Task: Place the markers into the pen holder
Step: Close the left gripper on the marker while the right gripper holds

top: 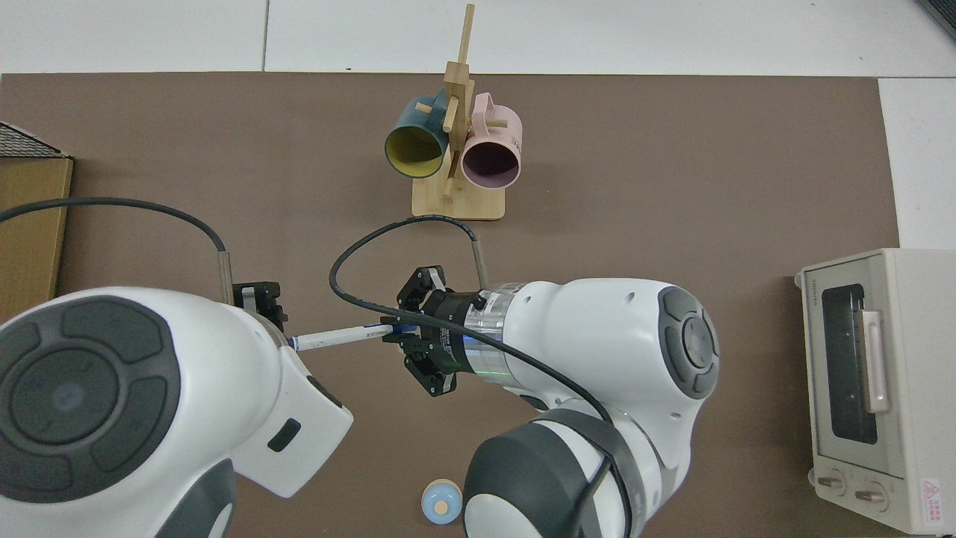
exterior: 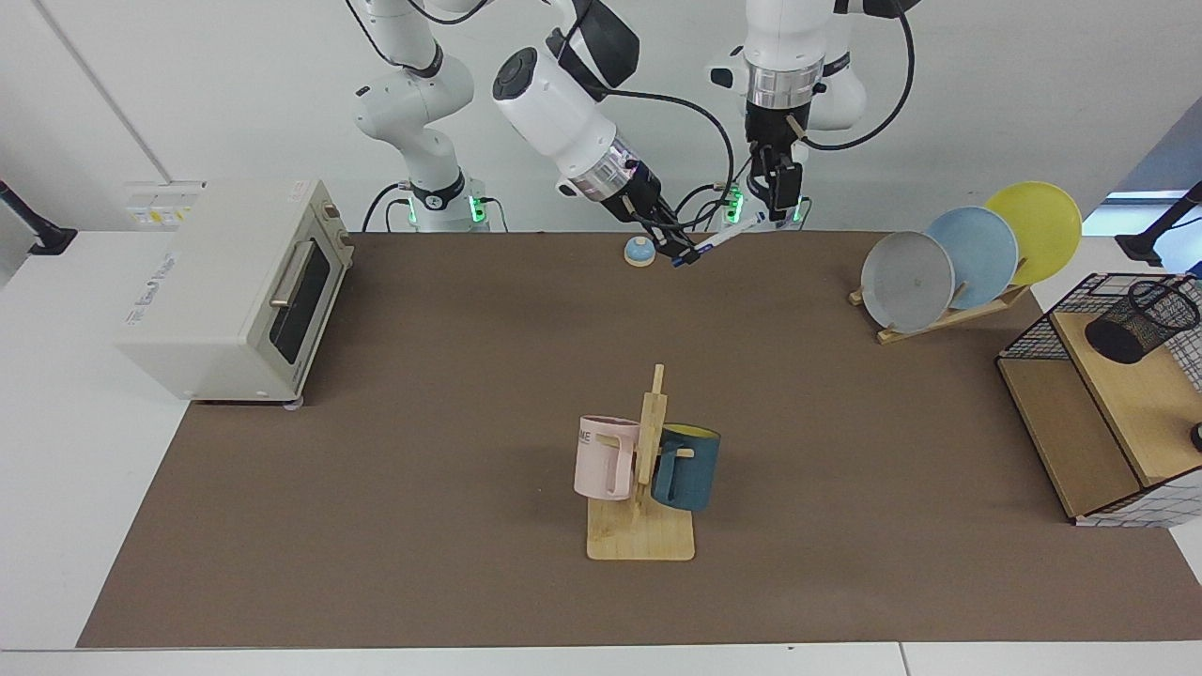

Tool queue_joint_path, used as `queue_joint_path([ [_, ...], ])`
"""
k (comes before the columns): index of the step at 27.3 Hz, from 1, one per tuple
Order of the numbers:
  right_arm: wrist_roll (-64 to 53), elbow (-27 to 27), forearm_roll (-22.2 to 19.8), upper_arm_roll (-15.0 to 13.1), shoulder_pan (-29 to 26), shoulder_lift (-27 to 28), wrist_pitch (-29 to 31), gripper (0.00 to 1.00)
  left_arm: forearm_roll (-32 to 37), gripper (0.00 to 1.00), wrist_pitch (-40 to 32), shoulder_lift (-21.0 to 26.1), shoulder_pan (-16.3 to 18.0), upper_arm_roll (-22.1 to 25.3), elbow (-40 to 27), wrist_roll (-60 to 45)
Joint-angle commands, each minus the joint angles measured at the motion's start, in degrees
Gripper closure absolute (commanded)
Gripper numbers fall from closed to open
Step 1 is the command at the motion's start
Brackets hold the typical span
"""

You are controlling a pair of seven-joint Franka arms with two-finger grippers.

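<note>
White arms, black pincers (looping black cables, grey joint caps).

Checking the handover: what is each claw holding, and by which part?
The right claw is shut on the marker at its dark blue end. The left claw is at the marker's other end; it is open and holds nothing yet.
</note>
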Motion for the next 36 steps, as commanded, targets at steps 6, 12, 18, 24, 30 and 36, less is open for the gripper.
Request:
queue_joint_path([
  [6, 1.0, 0.12, 1.0, 0.17, -0.27, -0.29, 0.42, 1.0, -2.39, 0.0, 7.35, -0.26, -0.35, 0.77, -3.89, 1.95],
  [12, 1.0, 0.12, 1.0, 0.17, -0.27, -0.29, 0.42, 1.0, -2.75, 0.18, 8.15, 1.15, -0.88, 0.68, -3.97, 1.42],
  [18, 1.0, 0.12, 1.0, 0.17, -0.27, -0.29, 0.42, 1.0, -2.75, 0.88, 7.71, 1.15, -1.76, 0.42, -3.8, -1.47],
  [24, 1.0, 0.12, 1.0, 0.17, -0.36, -0.29, 0.42, 1.0, -2.75, 1.0, 7.79, 1.15, -1.49, 0.07, -3.88, -2.97],
  [30, 0.91, 0.12, 0.91, 0.17, -0.36, -0.29, 0.42, 1.0, -2.75, 1.0, 7.79, 1.15, -1.41, 0.33, -3.97, -3.06],
  [36, 0.56, 0.12, -0.49, -0.18, -0.45, -0.99, -0.37, 0.0, -2.75, 1.0, 7.79, 1.15, -1.14, 0.68, -4.06, -3.06],
])
